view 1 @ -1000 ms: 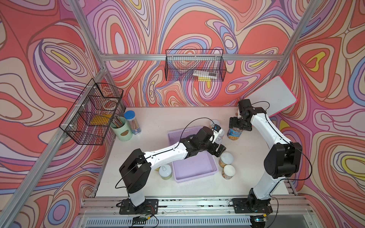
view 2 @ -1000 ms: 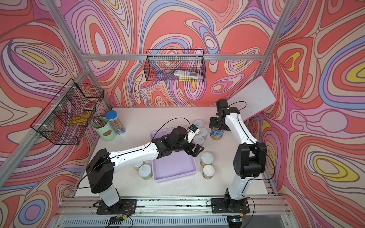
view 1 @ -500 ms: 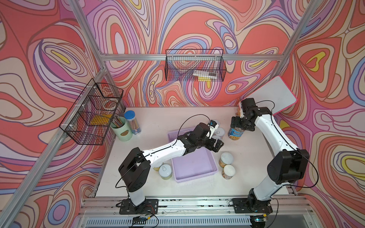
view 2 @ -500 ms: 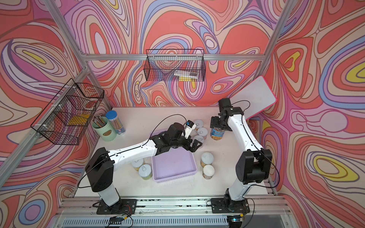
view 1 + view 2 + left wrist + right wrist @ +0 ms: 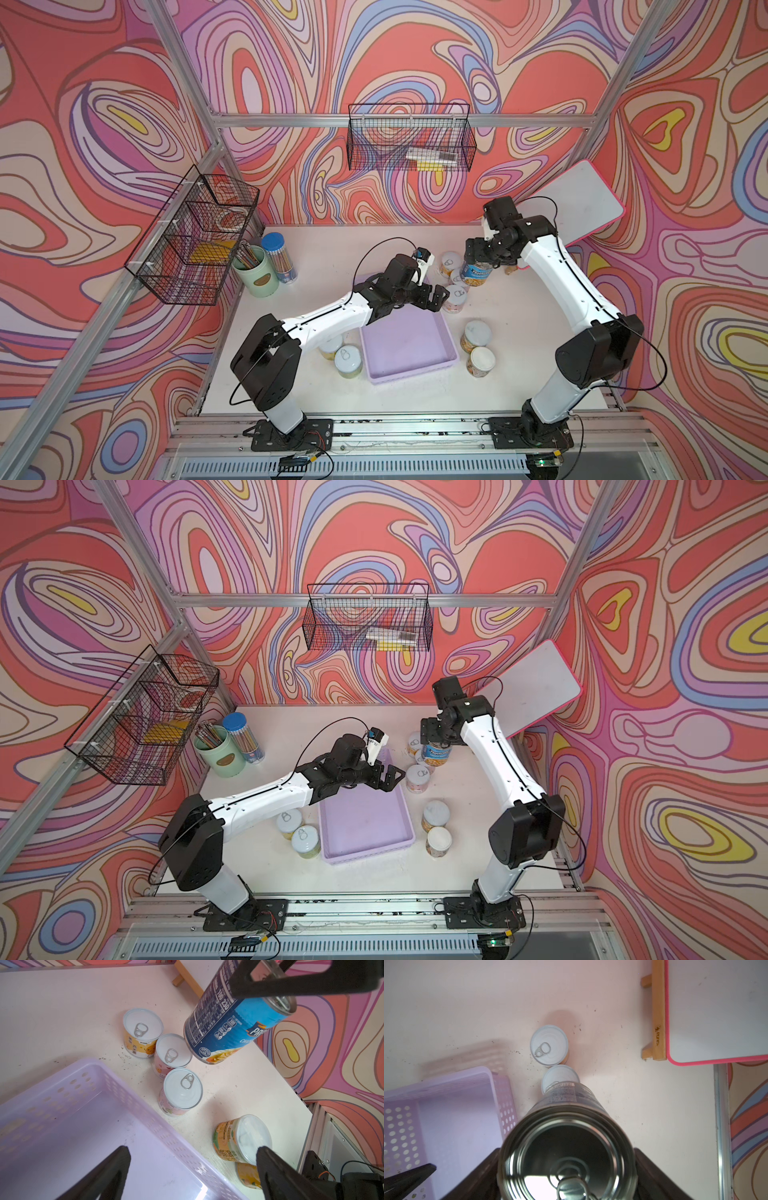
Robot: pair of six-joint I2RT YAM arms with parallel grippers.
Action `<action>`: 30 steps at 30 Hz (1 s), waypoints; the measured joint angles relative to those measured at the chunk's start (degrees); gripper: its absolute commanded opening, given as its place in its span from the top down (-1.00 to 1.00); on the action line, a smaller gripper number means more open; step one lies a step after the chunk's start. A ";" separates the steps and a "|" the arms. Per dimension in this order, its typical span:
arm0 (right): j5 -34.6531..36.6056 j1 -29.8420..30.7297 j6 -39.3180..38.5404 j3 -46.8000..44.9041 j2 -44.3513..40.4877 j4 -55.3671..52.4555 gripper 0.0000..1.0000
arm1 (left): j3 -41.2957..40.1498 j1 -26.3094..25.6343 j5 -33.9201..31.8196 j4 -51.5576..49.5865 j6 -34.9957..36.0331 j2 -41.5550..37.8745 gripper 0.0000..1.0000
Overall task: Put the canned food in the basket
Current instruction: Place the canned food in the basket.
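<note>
The tall blue-label can [image 5: 477, 274] hangs tilted well above the table, with my right gripper [image 5: 482, 259] shut on its top end; its metal lid [image 5: 569, 1147] fills the right wrist view between the fingers [image 5: 645, 1167]. Three small cans [image 5: 143, 1032] [image 5: 173, 1053] [image 5: 181, 1091] stand in a row beside it. The lavender basket [image 5: 407, 340] sits mid-table with nothing in it. My left gripper [image 5: 436, 296] hovers open over the basket's far right corner [image 5: 192, 1150], holding nothing. Two more small cans [image 5: 476, 336] stand right of the basket and two [image 5: 348, 360] to its left.
A mint pencil cup [image 5: 261, 272] and a blue-capped pencil tube [image 5: 279, 257] stand at the back left. A pink-edged whiteboard [image 5: 582, 203] leans at the back right. Black wire baskets [image 5: 409, 143] [image 5: 195, 245] hang on the walls.
My right gripper has carried the blue can a little to the left, toward the row of small cans. My left gripper has drawn back and to the left over the basket's far corner.
</note>
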 measured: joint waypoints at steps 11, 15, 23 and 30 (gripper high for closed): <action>0.52 11.37 1.57 13.99 13.27 -2.21 0.23 | -11.13 7.54 -1.51 1.20 -1.79 -10.95 -0.98; 0.42 14.69 1.77 18.03 17.16 -3.15 0.22 | -15.19 10.51 -1.90 1.18 -2.60 -14.86 -0.98; -0.48 18.60 2.62 19.34 18.73 -3.80 0.24 | -21.57 15.63 -1.95 1.25 -4.31 -21.62 -0.98; -1.01 20.63 3.19 19.12 18.73 -3.50 0.26 | -22.80 16.17 -2.03 1.14 -4.72 -22.64 -0.98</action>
